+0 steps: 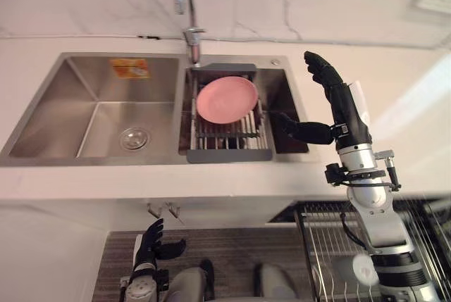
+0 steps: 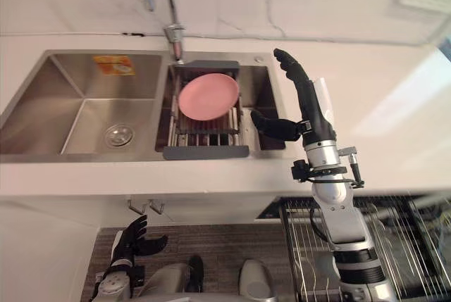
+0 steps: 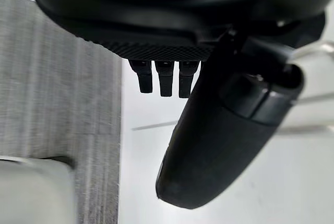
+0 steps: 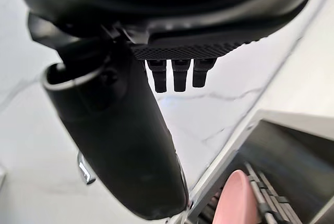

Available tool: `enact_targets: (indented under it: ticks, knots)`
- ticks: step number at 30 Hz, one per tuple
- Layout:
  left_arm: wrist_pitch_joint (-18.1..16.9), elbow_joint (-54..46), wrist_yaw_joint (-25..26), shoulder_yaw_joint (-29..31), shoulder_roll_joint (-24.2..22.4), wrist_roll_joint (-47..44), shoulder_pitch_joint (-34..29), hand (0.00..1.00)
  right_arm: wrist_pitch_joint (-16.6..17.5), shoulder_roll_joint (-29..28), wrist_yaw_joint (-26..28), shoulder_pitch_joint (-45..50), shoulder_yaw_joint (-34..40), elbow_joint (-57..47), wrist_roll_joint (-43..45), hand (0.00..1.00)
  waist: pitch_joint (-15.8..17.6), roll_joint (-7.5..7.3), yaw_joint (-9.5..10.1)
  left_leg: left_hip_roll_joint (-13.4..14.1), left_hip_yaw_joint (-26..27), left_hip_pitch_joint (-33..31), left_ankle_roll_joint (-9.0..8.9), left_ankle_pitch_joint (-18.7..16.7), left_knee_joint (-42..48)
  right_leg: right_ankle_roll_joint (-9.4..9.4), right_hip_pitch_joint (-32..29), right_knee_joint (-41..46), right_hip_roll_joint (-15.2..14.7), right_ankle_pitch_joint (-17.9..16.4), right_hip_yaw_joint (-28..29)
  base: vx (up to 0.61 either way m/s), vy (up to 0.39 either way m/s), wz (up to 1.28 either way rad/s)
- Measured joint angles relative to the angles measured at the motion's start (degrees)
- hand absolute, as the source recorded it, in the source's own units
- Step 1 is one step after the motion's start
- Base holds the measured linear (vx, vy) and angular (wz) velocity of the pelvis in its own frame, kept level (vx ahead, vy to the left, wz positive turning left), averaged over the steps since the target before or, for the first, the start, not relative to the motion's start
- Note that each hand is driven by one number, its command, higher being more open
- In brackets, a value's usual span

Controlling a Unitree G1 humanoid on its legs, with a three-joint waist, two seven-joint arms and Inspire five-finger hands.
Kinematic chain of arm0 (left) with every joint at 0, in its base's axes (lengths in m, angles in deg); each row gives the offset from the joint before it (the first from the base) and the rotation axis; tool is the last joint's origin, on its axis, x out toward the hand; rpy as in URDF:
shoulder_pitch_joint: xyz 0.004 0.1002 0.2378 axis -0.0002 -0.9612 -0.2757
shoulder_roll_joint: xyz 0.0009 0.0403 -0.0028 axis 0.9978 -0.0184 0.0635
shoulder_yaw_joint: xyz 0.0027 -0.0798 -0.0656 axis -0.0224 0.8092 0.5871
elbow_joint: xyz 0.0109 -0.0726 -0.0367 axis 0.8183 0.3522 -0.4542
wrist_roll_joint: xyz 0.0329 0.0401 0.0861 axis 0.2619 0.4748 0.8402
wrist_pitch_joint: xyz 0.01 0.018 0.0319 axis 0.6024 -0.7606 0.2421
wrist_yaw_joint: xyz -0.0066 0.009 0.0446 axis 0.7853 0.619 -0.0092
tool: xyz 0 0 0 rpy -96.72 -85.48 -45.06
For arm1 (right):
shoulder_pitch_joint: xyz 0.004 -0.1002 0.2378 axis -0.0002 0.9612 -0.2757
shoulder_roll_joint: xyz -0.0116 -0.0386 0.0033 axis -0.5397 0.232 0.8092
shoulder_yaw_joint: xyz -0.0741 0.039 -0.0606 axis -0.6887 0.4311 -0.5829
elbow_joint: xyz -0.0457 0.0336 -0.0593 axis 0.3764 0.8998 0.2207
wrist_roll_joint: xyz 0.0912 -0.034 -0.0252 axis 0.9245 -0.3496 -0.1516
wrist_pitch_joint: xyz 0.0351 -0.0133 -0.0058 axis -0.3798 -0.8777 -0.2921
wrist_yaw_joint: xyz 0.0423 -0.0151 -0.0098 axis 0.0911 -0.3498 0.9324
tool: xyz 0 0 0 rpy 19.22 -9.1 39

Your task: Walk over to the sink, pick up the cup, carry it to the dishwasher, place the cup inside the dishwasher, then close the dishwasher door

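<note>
My right hand (image 1: 345, 108) is raised over the counter at the sink's right edge, open, with straight fingers and the thumb (image 1: 303, 130) reaching out over the right basin (image 1: 285, 94). Nothing lies between thumb and fingers in the right wrist view. A white shell shows on the back of that hand. My left hand (image 1: 151, 240) hangs low in front of the cabinet, open and holding nothing. The pulled-out dishwasher rack (image 1: 324, 235) lies below the counter at the lower right.
A pink plate (image 1: 226, 98) leans in a dark drying rack (image 1: 229, 143) set across the right basin. The left basin (image 1: 106, 108) has a round drain (image 1: 134, 138). A chrome faucet (image 1: 189, 6) rises behind the sink. Grey floor (image 1: 225, 246) lies below.
</note>
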Motion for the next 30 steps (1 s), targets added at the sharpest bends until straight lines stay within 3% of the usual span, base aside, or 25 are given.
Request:
enact_targets:
  ticks: [4,14,19,26,30]
  knots:
    - [0.02,-0.05,-0.95,1.11,-0.27,0.32,-1.11,0.90,-0.12,2.85,1.70,-1.58,-0.77,2.79,-1.36,0.90,-0.28,0.58,0.51,1.95,-0.53,0.25,-0.67,-0.18,-0.61,-0.82,3.84,-6.86,2.14,2.91,-1.30,0.18,-0.062,-0.02]
    - [-0.06,-0.06,-2.12,0.95,-0.87,3.28,-0.88,0.90,-0.23,5.55,4.13,-5.66,-6.95,7.63,-4.58,0.90,-0.48,0.97,0.51,1.14,-3.43,2.61,-0.83,-0.10,-2.41,-0.96,10.75,-15.28,2.21,5.71,-4.14,0.05,0.003,0.14]
    - [-0.05,0.23,-2.14,0.02,-0.90,3.30,-1.03,0.90,-0.26,5.56,4.13,-6.81,-9.59,10.83,-5.67,0.90,-1.40,2.61,1.93,0.53,-4.89,2.48,-1.17,0.80,-3.33,-0.97,10.97,-15.49,2.12,5.71,-5.38,-0.06,-0.003,0.17]
    - [-0.06,0.75,-2.15,-0.02,-0.93,3.33,-0.84,0.90,-2.49,5.32,3.99,-7.63,-11.25,20.68,-11.30,0.90,-1.32,3.04,1.90,-0.11,-7.80,1.69,-2.02,5.58,-8.45,-1.06,9.03,-15.43,1.74,6.93,-8.13,-0.10,-0.026,0.23]
    - [-0.04,1.56,-2.15,0.01,-0.93,3.35,-0.44,0.90,-3.16,5.12,3.87,-8.53,-11.25,20.98,-13.56,0.90,-1.13,3.36,1.84,-0.07,-8.00,1.65,-2.04,6.82,-10.28,-1.14,8.15,-15.36,1.81,7.01,-8.08,-0.13,-0.013,0.03]
